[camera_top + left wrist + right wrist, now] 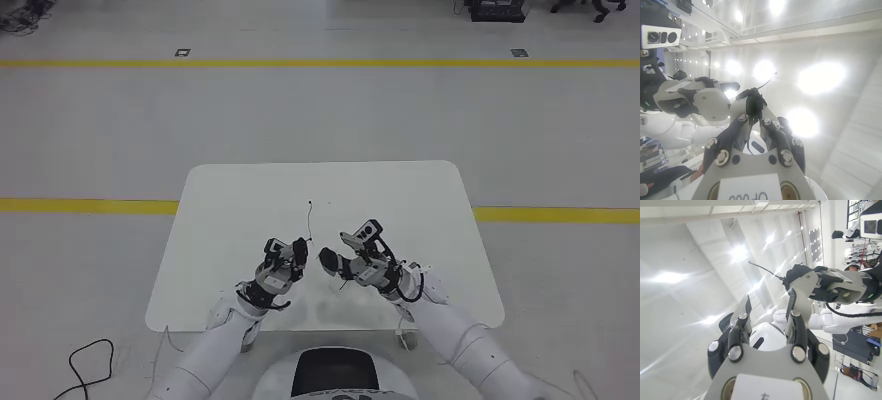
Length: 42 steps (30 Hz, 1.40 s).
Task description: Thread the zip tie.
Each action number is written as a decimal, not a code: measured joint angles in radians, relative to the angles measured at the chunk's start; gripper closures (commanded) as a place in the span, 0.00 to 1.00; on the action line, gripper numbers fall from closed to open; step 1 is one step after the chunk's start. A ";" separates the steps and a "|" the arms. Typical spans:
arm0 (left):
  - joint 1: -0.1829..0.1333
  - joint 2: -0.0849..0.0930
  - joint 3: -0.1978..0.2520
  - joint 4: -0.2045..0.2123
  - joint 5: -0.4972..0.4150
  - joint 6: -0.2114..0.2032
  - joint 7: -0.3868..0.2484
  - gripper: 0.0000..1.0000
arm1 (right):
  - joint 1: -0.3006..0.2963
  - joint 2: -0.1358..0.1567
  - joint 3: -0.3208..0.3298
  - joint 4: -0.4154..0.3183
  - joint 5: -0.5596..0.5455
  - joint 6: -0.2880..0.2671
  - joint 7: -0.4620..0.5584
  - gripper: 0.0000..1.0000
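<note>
A thin black zip tie (pixel 311 218) stands up over the white table (pixel 420 200), its small head at the free end. My left gripper (pixel 295 250) is shut on the tie's lower part. In the left wrist view the zip tie (pixel 766 83) sticks out past the left gripper (pixel 754 94), and its tail hangs down between the fingers. My right gripper (pixel 340 262) sits close beside the left one, open and holding nothing. In the right wrist view the right gripper (pixel 769 303) is spread wide, with the zip tie (pixel 762 267) and the left gripper (pixel 800 274) just beyond it.
Both arms hover over the near half of the table, close to its front edge (pixel 300 328). Beyond the table lies grey floor with yellow lines (pixel 90 206). A black cable (pixel 85 355) lies on the floor at the near left.
</note>
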 measured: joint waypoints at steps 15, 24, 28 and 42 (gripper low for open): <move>0.005 -0.015 -0.002 0.005 0.031 0.000 -0.023 1.00 | 0.015 -0.034 -0.008 0.050 0.042 0.021 0.040 0.75; 0.003 -0.018 -0.001 0.010 0.027 0.000 -0.030 1.00 | 0.020 -0.049 -0.009 0.071 0.030 0.033 0.051 0.75; 0.002 -0.019 -0.003 0.011 0.025 0.001 -0.031 1.00 | 0.021 -0.055 -0.008 0.077 0.022 0.036 0.054 0.76; 0.002 -0.022 -0.004 0.016 0.027 0.008 -0.035 1.00 | 0.021 -0.074 0.001 0.087 0.020 0.042 0.066 0.81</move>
